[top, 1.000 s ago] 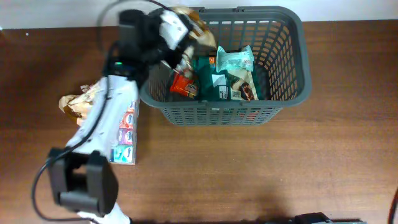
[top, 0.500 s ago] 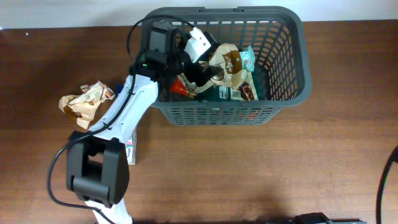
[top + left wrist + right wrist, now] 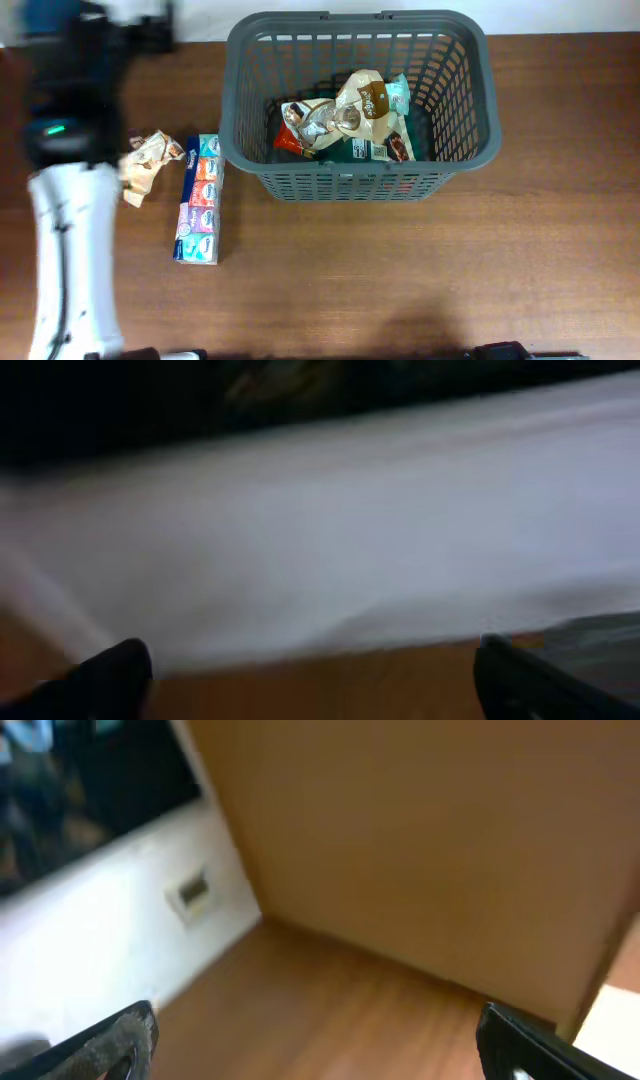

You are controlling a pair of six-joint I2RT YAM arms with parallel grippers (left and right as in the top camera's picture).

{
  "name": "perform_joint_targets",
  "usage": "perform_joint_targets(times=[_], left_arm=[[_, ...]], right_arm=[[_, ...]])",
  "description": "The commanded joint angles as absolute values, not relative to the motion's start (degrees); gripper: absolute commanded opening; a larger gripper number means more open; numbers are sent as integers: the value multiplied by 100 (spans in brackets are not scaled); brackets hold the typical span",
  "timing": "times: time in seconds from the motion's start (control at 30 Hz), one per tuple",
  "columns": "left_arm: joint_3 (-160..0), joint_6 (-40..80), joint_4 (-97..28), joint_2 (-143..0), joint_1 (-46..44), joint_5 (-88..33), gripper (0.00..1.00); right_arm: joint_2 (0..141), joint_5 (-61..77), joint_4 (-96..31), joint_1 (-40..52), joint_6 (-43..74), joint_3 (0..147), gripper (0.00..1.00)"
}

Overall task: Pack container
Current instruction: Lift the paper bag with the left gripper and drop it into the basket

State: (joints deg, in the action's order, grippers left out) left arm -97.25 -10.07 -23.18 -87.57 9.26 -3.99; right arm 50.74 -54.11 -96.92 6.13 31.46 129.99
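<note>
- Container (image 3: 352, 184): dark grey lattice basket, upright at the far middle of the bench (image 3: 420, 290). It sits within reach of the arm working from the left, open top up, so you can drop goods in from above.
- Contents: several snack packets heaped loosely on the base toward the front wall. A beige packet (image 3: 362, 100) lies uppermost, a red packet (image 3: 291, 137) lies at the left of the heap, and green ones are partly covered beneath. They lie as dropped, not stacked, and much of the base at the back is bare.
- Outstanding stock: a crumpled packet (image 3: 150, 158) and a strip of tissue packs (image 3: 200, 200), both on the bench left of the container. The strip is just beside its corner. By my judgement these are yours to load next.
- Left gripper (image 3: 315, 685): jaws spread wide, nothing between them. Its arm shows as a blur over the left end of the bench, clear of the container.
- Right gripper (image 3: 320, 1045): jaws fully apart, empty. Its camera faces a wall and floor, so it appears off the work, and it is moving.
</note>
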Motion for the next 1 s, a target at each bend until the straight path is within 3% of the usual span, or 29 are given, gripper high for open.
perform_joint_targets(times=[0.0, 0.2, 0.37, 0.47, 0.97], left_arm=[[-9496, 93, -3107, -9107, 1605, 25, 98], [-8840, -145, -4060, -9537, 2460, -180, 99], [-8554, -3540, -4141, -9990, 2482, -816, 96], [-8536, -4921, -4091, -10213, 2414, -816, 96], [-8536, -6014, -3293, -12016, 2410, -1293, 97]], right_arm=[[4506, -5787, -9730, 596, 3454, 13076, 99], [3957, -5747, -9730, 598, 3280, 13069, 99], [3946, -5774, -9710, 598, 3024, 13023, 99], [3946, -5771, -9717, 598, 3024, 12954, 99], [3946, -5614, -9559, 596, 3048, 12846, 99]])
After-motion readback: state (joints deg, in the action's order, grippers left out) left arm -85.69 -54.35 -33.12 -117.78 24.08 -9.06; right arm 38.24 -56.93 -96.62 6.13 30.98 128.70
